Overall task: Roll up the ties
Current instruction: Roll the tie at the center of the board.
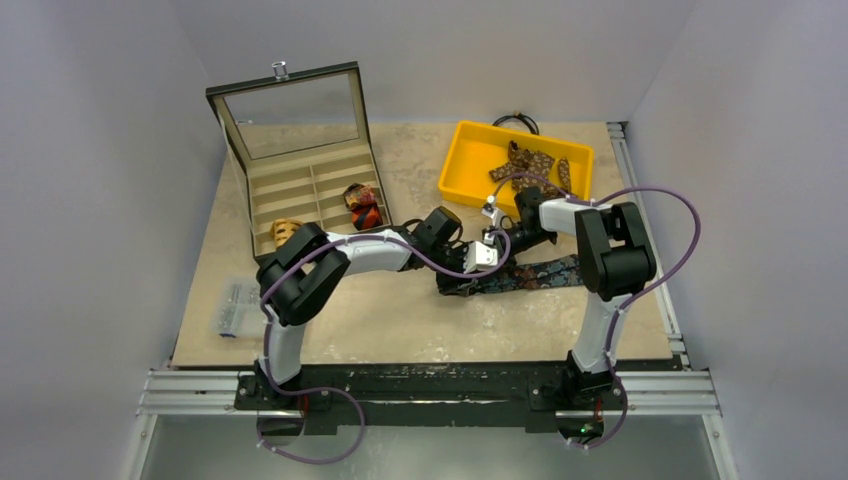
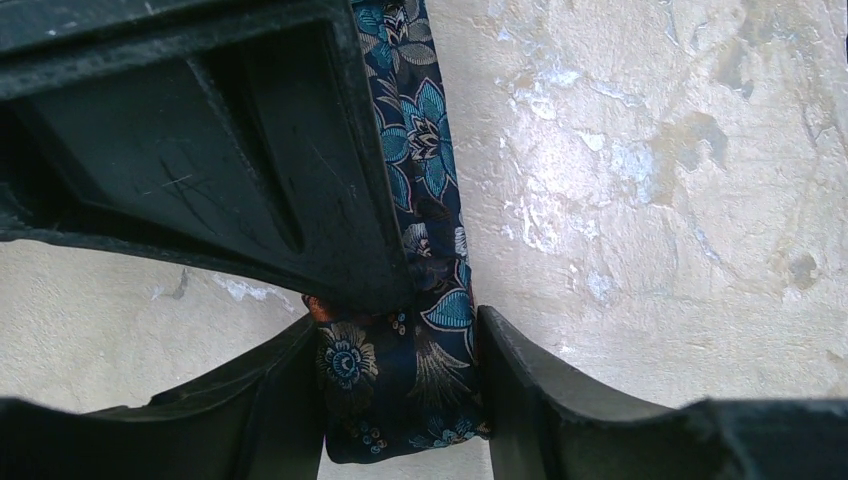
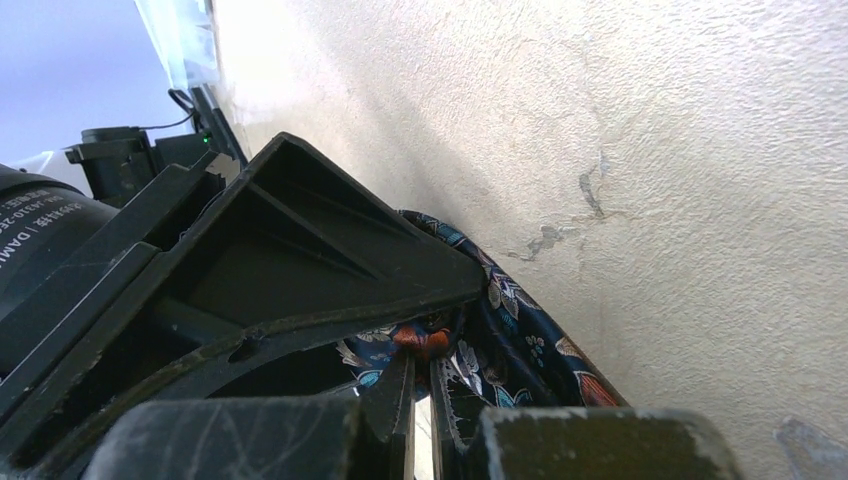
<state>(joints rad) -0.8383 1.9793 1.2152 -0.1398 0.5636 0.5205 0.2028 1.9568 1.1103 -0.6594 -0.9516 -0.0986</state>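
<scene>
At the left gripper [image 2: 398, 322]: closes both black fingers [image 2: 560, 400] on one end of a dark navy fabric necktie with teal and cream flowers [image 2: 425, 160], one finger touching each long edge, the cloth bunched or folded between them. Right beside it, touching the same end: the right gripper [image 3: 420, 365], fingers pressed almost together with only a slit left, nipping a fold of the tie where a small orange-red patch shows. Cannot tell whether that patch is lining or pattern.

From the pinched end outward: runs as a flat narrow strip across the beige mottled tabletop [image 1: 400, 320], between the two arms in the top view, stretching right and passing under the right arm. Glossy weave, petals in teal, cream and rust on near-black ground.

Farther off: a yellow plastic tray [image 1: 462, 150] at the far right, holding loose brown patterned ties [image 1: 530, 165]. Behind the tray, a thin black cable loop [image 1: 515, 120]. At the far left, an open dark box with a glass lid [image 1: 290, 105] and pale compartments; in the right column a red-orange coiled tie [image 1: 362, 205], in the near left compartment a tan coiled tie [image 1: 285, 232], partly hidden by the left arm. Near the left table edge, a clear plastic packet [image 1: 233, 308].
</scene>
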